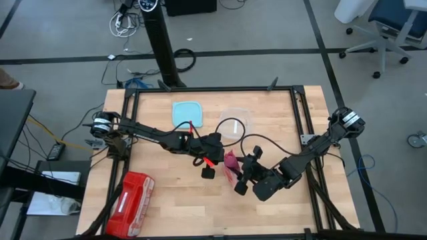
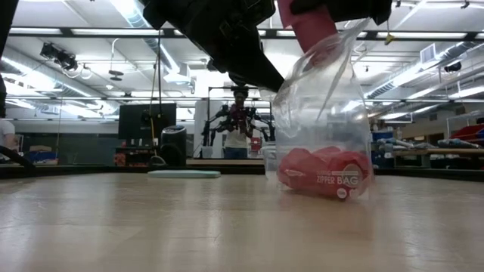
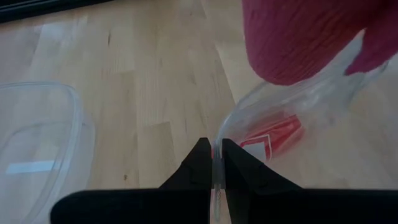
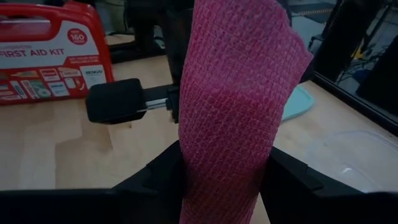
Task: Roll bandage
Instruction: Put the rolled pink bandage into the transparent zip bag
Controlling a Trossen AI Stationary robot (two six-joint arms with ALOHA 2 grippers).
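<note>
The bandage [image 4: 236, 106] is a dusky pink roll of woven fabric, and my right gripper [image 4: 227, 186] is shut on it near the table's middle [image 1: 237, 170]. Right beside it stands a clear zipper bag [image 2: 321, 113] with a red printed band at its bottom, which rests on the table. The roll [image 2: 310, 26] hangs at the bag's open top. My left gripper [image 3: 214, 165] is shut on the bag's clear rim; in the high view it sits just left of the roll [image 1: 219, 153]. My left gripper pinches the bag's clear upper edge [image 3: 217, 146] between its two fingertips, slanting down from the table's left. The bag stands upright below the hold, its bottom [image 2: 325, 189] on the table. My right gripper pinches the roll's two sides [image 4: 186, 168] between its fingers, coming from the table's right, slanting slightly down. The roll stands on end between them, lifted clear of the table.
A red first aid kit case [image 1: 130, 203] lies at the near left. A teal lid [image 1: 187, 112] and a clear container [image 1: 235, 121] sit toward the far edge. A black frame [image 1: 300, 120] borders the wooden table.
</note>
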